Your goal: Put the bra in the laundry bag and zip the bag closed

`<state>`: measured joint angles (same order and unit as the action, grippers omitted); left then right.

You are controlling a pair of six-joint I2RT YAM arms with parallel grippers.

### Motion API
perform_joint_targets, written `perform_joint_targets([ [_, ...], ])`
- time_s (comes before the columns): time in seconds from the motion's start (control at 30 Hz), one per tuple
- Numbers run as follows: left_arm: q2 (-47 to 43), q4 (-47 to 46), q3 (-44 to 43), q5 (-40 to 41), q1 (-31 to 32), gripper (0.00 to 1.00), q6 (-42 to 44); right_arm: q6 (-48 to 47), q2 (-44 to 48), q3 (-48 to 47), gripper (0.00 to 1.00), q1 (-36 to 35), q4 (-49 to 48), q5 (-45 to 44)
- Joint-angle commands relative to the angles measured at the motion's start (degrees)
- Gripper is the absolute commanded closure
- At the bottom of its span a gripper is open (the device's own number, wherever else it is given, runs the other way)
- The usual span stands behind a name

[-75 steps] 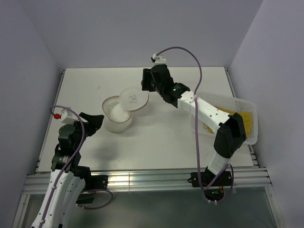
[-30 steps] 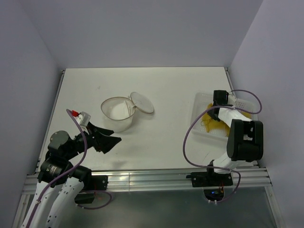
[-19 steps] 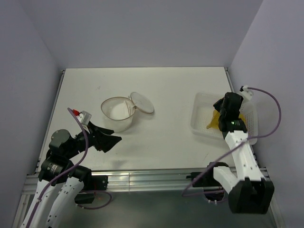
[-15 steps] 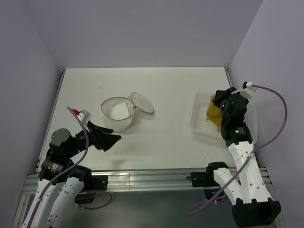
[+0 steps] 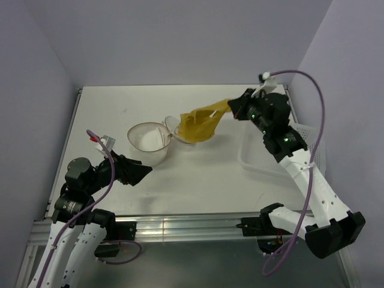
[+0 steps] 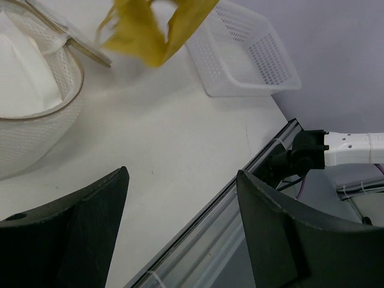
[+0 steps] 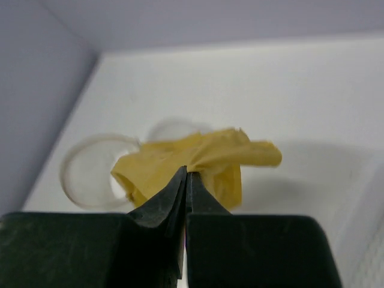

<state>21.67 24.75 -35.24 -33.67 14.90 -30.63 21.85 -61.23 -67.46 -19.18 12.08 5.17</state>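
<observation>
The mustard-yellow bra (image 5: 201, 123) (image 6: 150, 30) (image 7: 198, 159) hangs in the air, bunched, with my right gripper (image 5: 232, 110) (image 7: 186, 172) shut on its upper edge. Its lower end dangles over the flap of the laundry bag (image 5: 147, 144) (image 6: 30, 102) (image 7: 90, 171), a round white mesh bag standing open at the table's left centre. My left gripper (image 5: 141, 174) (image 6: 181, 174) is open and holds nothing, high over the table just in front of the bag.
A white perforated basket (image 5: 255, 165) (image 6: 252, 54) sits at the table's right edge, under the right arm. The table's front rail (image 6: 240, 180) runs under the left gripper. Purple walls close in the left, back and right.
My right gripper has lifted the bra out of the basket and swung it left toward the bag. The left arm has moved up and sideways.
</observation>
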Motion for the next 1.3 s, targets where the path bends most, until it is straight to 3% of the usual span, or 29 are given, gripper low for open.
perform_joint_targets([
  [0.0,1.7,-0.8,-0.3,-0.6,-0.4,0.21,1.0,-0.8,3.0,11.2,1.00,-2.3,2.7,-2.2],
  [0.07,2.4,-0.9,-0.5,-1.4,-0.4,0.21,1.3,1.2,6.6,16.6,0.97,-2.5,1.9,-2.3],
  [0.1,3.4,-1.1,-0.6,-1.6,-0.4,0.21,1.4,1.4,7.4,20.9,0.74,-2.5,1.8,0.1],
  [0.17,4.3,-2.2,-1.1,-1.6,-0.4,0.20,1.5,1.3,8.9,23.7,0.40,-3.1,4.1,1.9],
  [0.2,5.6,-2.7,-1.5,-1.5,-0.4,0.20,1.5,1.4,9.3,25.1,0.29,-3.8,5.7,-0.7],
  [0.23,6.4,-3.3,-1.8,-1.6,-0.3,0.20,1.1,1.4,10.8,26.0,0.29,-4.2,7.8,-2.1],
  [0.37,10.6,-9.3,-3.1,-1.2,1.4,0.22,-2.5,2.8,16.9,29.7,0.29,-4.9,7.1,-2.0],
  [0.47,14.5,-12.5,-3.9,5.6,8.7,0.25,-6.1,4.3,20.4,30.9,0.30,-4.9,5.2,-4.1],
  [0.57,20.1,-16.0,-5.2,18.4,20.5,0.29,-8.6,4.8,22.0,32.5,0.44,-4.9,2.7,-5.1],
  [0.6,23.8,-16.9,-5.5,21.9,25.7,0.30,-10.0,5.0,22.2,33.3,0.57,-4.9,2.3,-5.0],
  [0.67,28.1,-19.9,-6.3,31.2,29.7,0.32,-11.5,6.0,22.8,34.2,0.70,-4.9,0.6,-5.1],
  [0.7,32.3,-21.3,-6.6,33.3,33.0,0.32,-12.9,6.5,23.2,35.7,0.81,-4.9,0.0,-5.1],
  [0.8,41.3,-27.8,-8.1,42.8,36.9,0.33,-14.5,7.9,26.1,38.9,0.94,-5.0,-3.0,-6.3],
  [0.9,50.5,-33.3,-10.9,47.5,37.9,0.34,-14.8,9.5,28.7,42.1,0.98,-5.0,-4.7,-5.6],
  [1.07,65.9,-35.6,-19.0,48.7,38.2,0.39,-15.2,10.5,35.1,45.5,0.97,-5.0,-3.8,-9.5],
  [1.27,75.4,-40.8,-21.4,51.2,38.3,0.41,-18.0,9.4,39.5,47.5,0.96,-5.0,-2.9,-8.8],
])
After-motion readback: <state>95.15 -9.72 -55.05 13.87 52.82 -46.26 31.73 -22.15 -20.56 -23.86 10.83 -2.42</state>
